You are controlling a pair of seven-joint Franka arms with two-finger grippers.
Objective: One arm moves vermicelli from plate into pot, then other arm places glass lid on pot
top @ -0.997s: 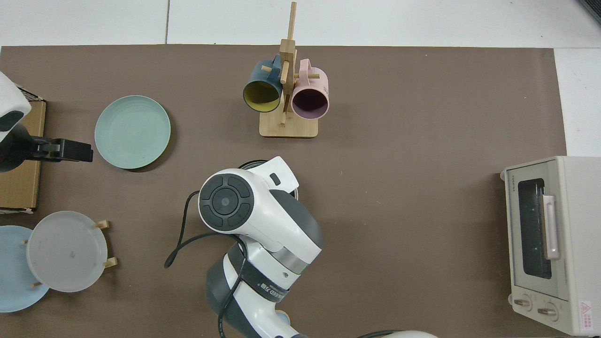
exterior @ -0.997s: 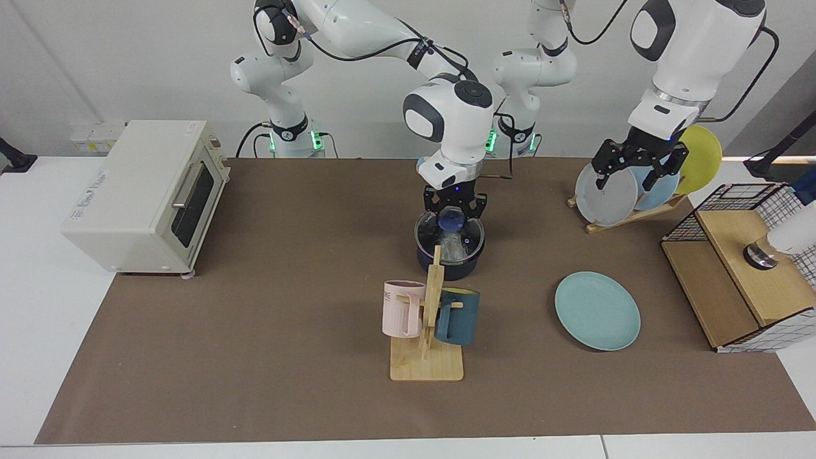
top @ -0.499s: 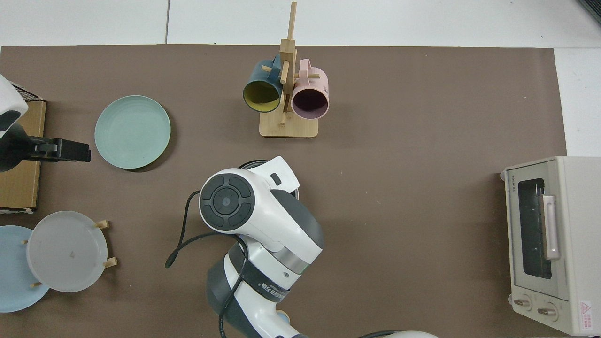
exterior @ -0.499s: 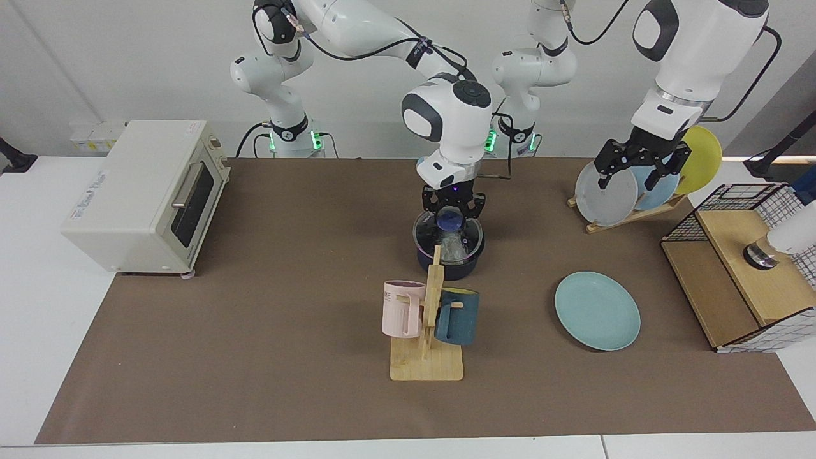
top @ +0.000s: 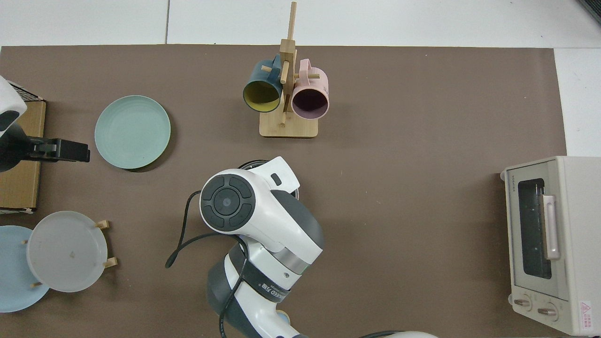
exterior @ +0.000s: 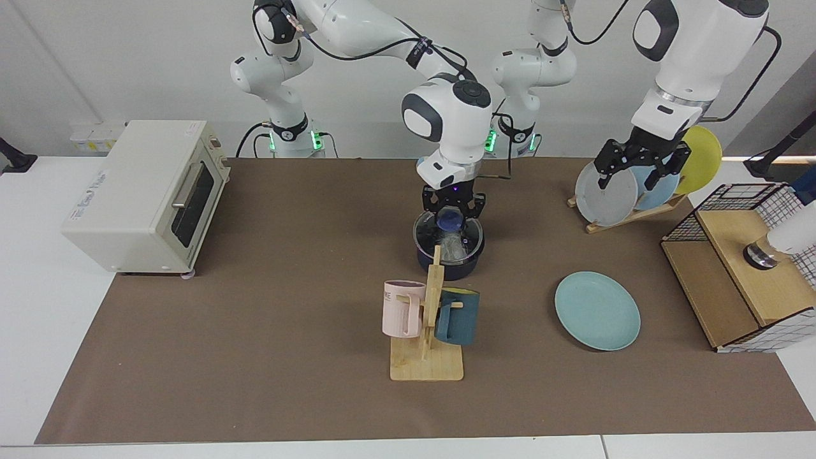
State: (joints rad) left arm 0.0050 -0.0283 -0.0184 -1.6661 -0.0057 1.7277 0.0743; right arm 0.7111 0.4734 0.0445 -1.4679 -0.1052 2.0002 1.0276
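The glass lid (exterior: 450, 237) sits on the pot (exterior: 448, 261) near the middle of the frame in the facing view, its blue knob between the fingers of the right gripper (exterior: 452, 215). To my eye this is the tail of the lid placement. The thing to get right is letting go cleanly: the lid should rest flat all round the rim before the fingers part, and the hand should then rise straight up, so the knob is not dragged sideways and the lid tipped off. Whether it is fully seated I can't say from here; the wooden mug rack (exterior: 428, 338) in the lower centre hides the near edge of the pot.

The right arm comes from its base at the upper left, arches over, and points its wrist straight down on the pot. Its fingers sit close on either side of the knob, apparently pinching it. From above, that arm's big white wrist covers the pot almost entirely; only a sliver of dark rim shows.

A pale tangle shows through the glass, which I take to be the vermicelli (exterior: 454, 245) already in the pot. The teal plate (exterior: 597, 310), lower right of centre, lies bare.

The left arm waits at the upper right, its gripper (exterior: 632, 167) hanging spread and empty in front of the plates on the rack (exterior: 628, 218).
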